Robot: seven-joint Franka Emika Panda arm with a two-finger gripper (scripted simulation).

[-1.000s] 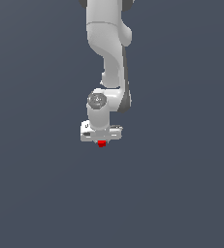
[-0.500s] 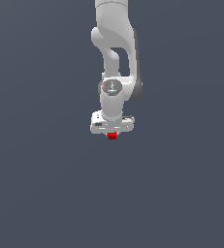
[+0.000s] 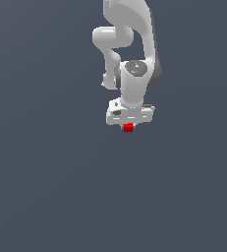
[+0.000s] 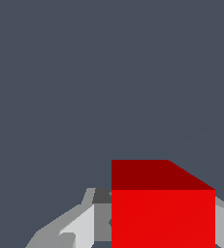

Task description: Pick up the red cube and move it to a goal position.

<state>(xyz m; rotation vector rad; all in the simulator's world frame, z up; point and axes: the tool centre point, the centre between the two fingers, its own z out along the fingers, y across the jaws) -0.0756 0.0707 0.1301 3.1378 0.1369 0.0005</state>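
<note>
One red cube [image 3: 128,128] sits pinched between the fingers [image 4: 79,227] of the white gripper [image 3: 128,127], closed on its sides, cube protruding just below the hand. Surroundings: plain grey-blue ground [image 3: 46,187], nothing else nearby, nothing obstructing. Count: one arm, one cube.

cube [image 4: 163,213]: bright red, plain faces; lit front face w/ darker face above it; cut off by frame edge
fingers [image 4: 79,226]: grey/white, one each side of cube, pressed against it
grip: closed on cube
backdrop [image 4: 84,82]: flat dark blue-grey, fills rest of frame
</note>
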